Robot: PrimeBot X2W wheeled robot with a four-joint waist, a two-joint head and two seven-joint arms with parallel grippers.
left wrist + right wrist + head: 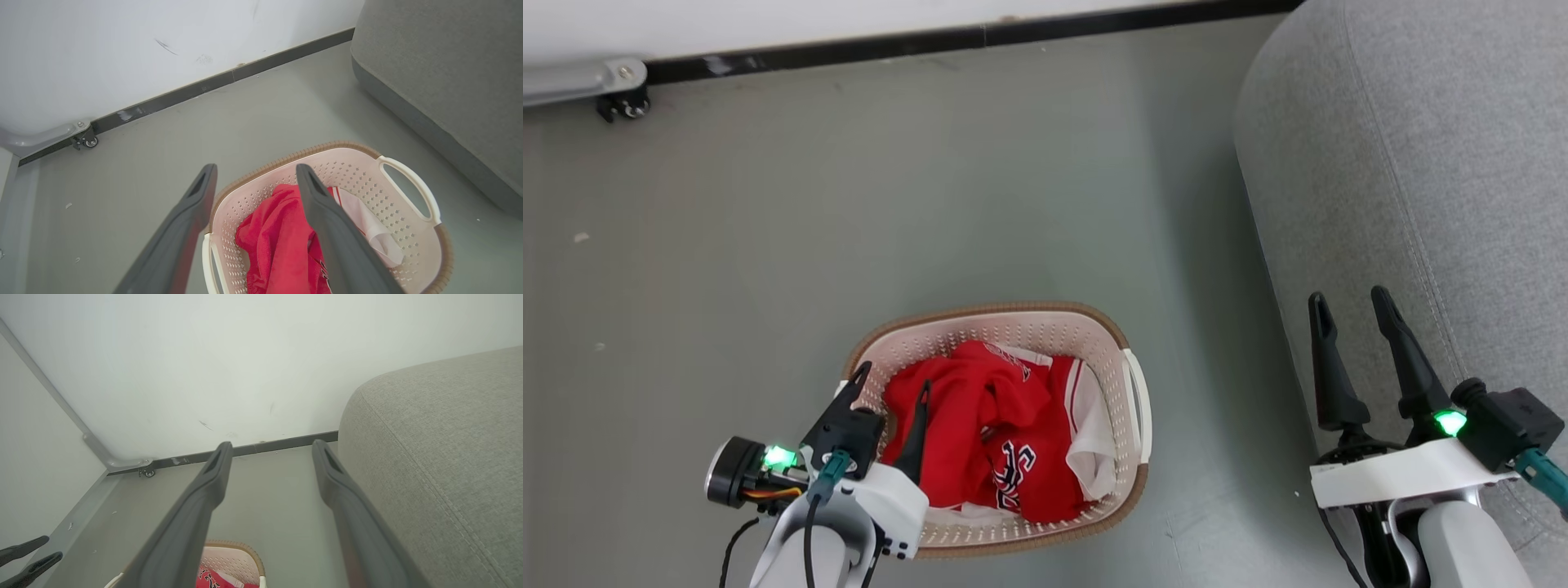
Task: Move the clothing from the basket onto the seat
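The cream basket [1137,400] with a brown rim sits on the floor, holding the crumpled red clothing [980,416] with white trim and black-white lettering. My left gripper [892,382] hangs open above the basket's left end, one finger over the rim and one over the red cloth, nothing held. In the left wrist view the open left gripper [256,173] frames the basket [408,228] and clothing [273,241]. My right gripper [1349,300] is open and empty at the left edge of the grey seat [1437,147]. The right wrist view shows the right gripper [271,448], seat [441,449] and basket [237,559].
A white wall with a dark baseboard [980,37] runs along the far side. A grey metal frame leg on a small caster [621,102] stands at the far left. Grey floor [890,188] stretches between the basket, the wall and the seat.
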